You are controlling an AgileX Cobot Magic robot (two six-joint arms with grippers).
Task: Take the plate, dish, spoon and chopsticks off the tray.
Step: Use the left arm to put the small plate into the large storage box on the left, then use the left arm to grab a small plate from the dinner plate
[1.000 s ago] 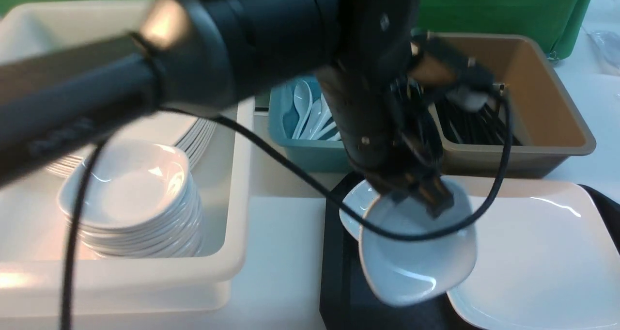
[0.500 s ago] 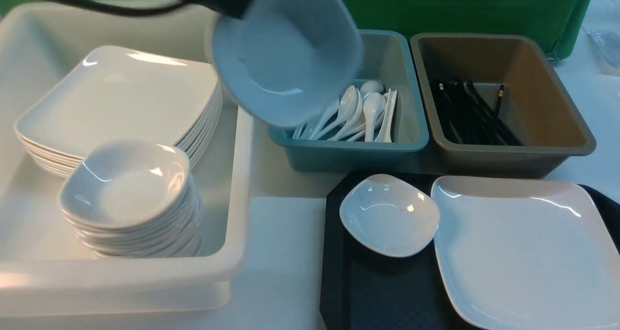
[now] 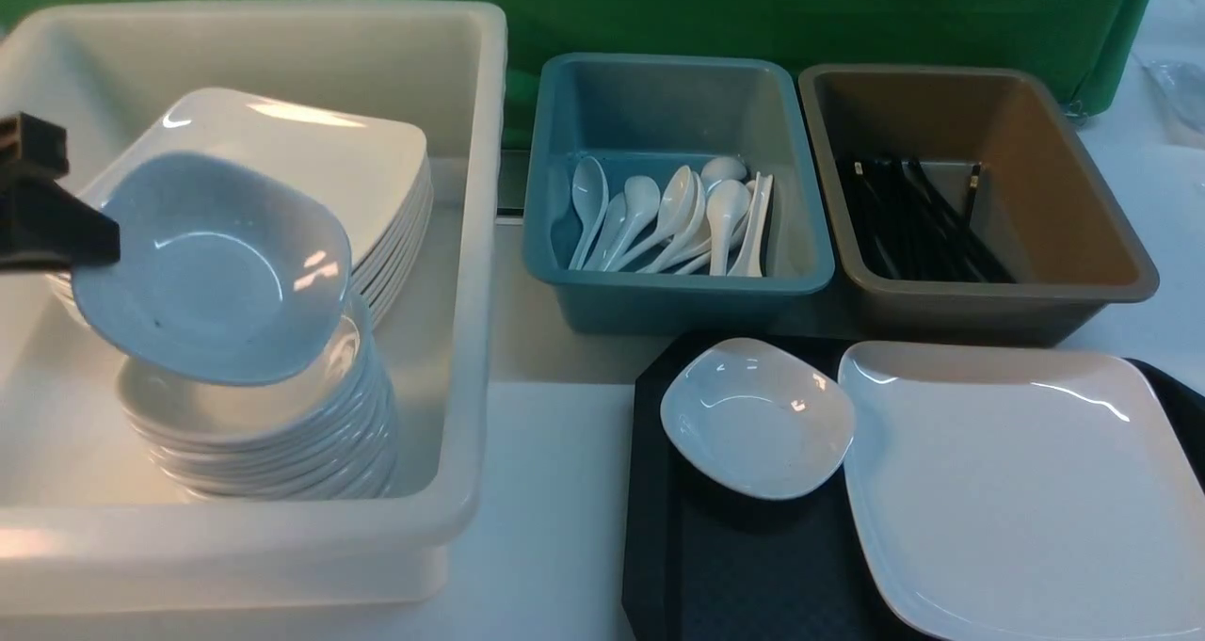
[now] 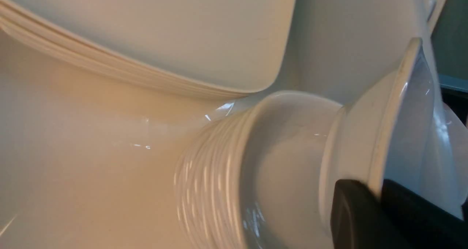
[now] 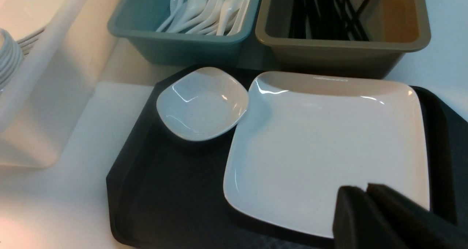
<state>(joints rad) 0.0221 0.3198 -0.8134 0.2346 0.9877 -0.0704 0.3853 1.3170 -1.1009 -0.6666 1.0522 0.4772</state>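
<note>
The left gripper (image 3: 99,244) enters at the left edge of the front view. Its fingers (image 4: 353,219) are clenched on the rim of the held dish (image 3: 216,274). This dish is tilted, with its hollow facing the camera, directly over the stack of small dishes (image 3: 282,434) in the white tub (image 3: 475,274). Whether the dish touches the top of the stack cannot be determined. A stack of square plates (image 3: 311,161) stands behind the small dishes in the same tub.

The right gripper (image 5: 365,194) appears only in its own wrist view. Its pads sit slightly apart with nothing between them, above the near corner of the plate (image 3: 1007,490).

The plate lies on the tray (image 3: 725,575) at the lower right of the front view. A second dish (image 3: 758,420) rests upright on the tray, just to the left of the plate, rims almost touching.

Beyond the tray, at upper centre, the blue tub (image 3: 678,307) contains the spoons (image 3: 678,213), laid side by side. To its right, the brown tub (image 3: 988,316) contains the chopsticks (image 3: 918,222).
</note>
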